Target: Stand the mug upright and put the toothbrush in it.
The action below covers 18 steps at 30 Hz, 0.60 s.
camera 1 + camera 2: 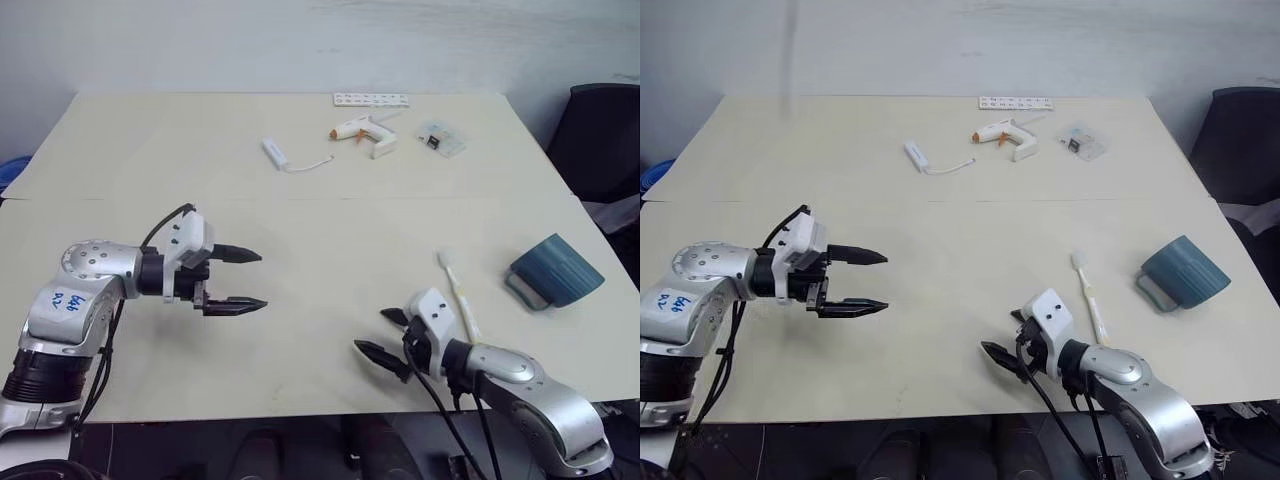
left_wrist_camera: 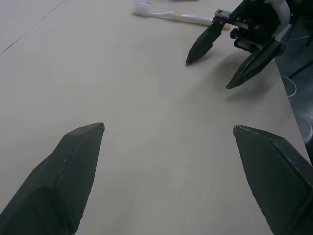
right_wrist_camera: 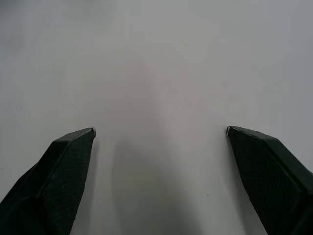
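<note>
A: Where's the mug (image 1: 556, 271)?

B: On its side at the right edge of the tabletop (image 1: 300, 240), a dark teal-blue cup with fine ribs down its wall. Its mouth points toward the far left, and a loop handle shows on the near-left side.

A: And the toothbrush (image 1: 459, 295)?

B: Flat on the tabletop, just left of the mug but apart from it. It's a slim straight stick, white bristled head at the far end, pale yellow handle running toward the near edge.

A: What are the claws doing?

B: The left claw (image 1: 243, 281) hangs over the left half of the tabletop, its two tapered black fingers spread apart with nothing between them. The right claw (image 1: 381, 335) is low near the front edge, just beside the toothbrush handle, fingers likewise spread and empty. Up close the pads (image 3: 68, 166) have a fine cross-hatched texture and come to blunt points.

A: What's the surface like?

B: Smooth, matte, pale cream, with a thin seam across the middle.

A: Anything else on it?

B: At the far side: a white glue gun (image 1: 365, 130) with an orange tip, a small white dongle (image 1: 274, 152) trailing a thin cord, a flat white strip (image 1: 370, 99), and a small clear packet (image 1: 440, 137).
</note>
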Tool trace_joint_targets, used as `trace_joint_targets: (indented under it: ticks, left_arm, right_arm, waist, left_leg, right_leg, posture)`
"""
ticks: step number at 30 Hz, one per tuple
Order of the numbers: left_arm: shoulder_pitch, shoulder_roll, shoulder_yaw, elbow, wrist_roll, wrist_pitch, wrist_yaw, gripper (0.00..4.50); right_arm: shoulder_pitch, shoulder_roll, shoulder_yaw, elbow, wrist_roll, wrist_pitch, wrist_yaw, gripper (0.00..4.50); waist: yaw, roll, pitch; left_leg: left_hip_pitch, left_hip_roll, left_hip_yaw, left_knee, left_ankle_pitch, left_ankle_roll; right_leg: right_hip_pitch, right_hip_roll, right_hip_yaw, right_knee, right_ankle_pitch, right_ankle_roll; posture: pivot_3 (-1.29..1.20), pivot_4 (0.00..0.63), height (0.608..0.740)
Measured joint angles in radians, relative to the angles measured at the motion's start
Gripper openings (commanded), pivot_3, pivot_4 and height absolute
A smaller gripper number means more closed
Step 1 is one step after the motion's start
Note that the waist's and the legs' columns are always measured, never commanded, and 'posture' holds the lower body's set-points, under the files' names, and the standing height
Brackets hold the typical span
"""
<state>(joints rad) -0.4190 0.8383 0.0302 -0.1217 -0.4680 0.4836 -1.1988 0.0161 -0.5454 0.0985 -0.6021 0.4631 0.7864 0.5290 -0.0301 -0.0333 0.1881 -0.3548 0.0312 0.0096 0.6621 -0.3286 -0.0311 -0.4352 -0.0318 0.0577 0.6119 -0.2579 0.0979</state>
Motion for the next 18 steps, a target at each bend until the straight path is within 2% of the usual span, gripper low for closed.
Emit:
trace_joint_targets:
  ticks: [18]
  left_arm:
    - [0.031, 0.003, 0.0, -0.027, 0.002, 0.001, 0.042, 4.5]
  right_arm:
    - [0.001, 0.0, 0.0, -0.013, 0.0, 0.008, 0.001, 4.49]
  waist:
    - [0.001, 0.0, 0.0]
  left_leg:
    - [0.0, 0.0, 0.0, 0.0, 0.0, 0.0]
  right_leg:
    - [0.0, 0.0, 0.001, 0.0, 0.0, 0.0]
  posture:
    - [0.0, 0.15, 0.74]
